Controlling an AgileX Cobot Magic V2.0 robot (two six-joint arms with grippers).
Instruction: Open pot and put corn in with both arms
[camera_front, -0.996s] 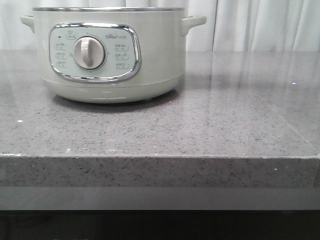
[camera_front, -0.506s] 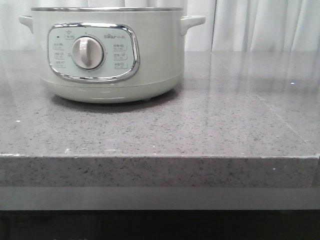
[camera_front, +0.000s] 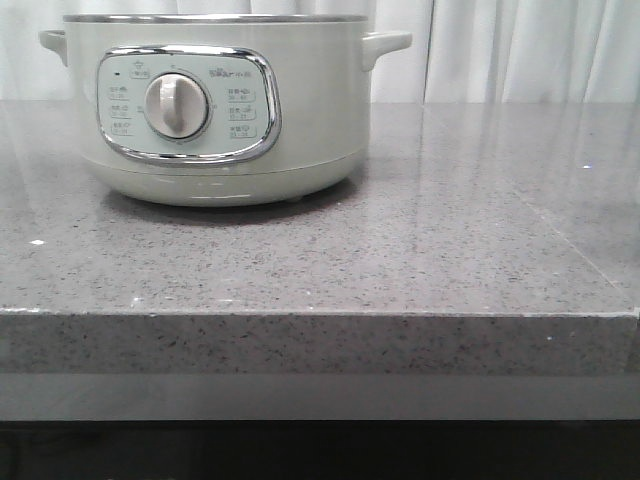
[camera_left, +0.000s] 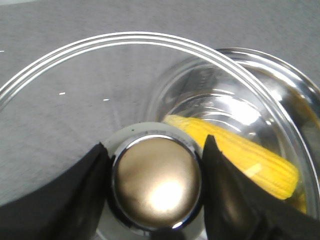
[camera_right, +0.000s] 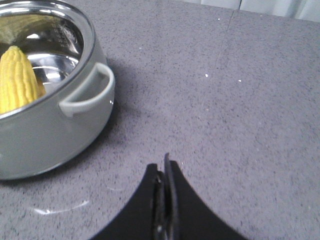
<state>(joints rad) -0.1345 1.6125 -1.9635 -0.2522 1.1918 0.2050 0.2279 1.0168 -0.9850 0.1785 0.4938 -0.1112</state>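
Glossy speckled stone counter (camera_front: 420, 250); pot (camera_front: 215, 110) matt, chrome-trimmed.

I am working at what looks like a kitchen counter: a thick slab of speckled grey stone (camera_front: 400, 250) with a polished, reflective top and a squared near edge. On its far left stands a pale green-grey electric pot (camera_front: 215, 105) with a chrome-framed panel and a round dial (camera_front: 177, 106), a home cooking appliance. White pleated curtains (camera_front: 520, 50) hang along the far side.
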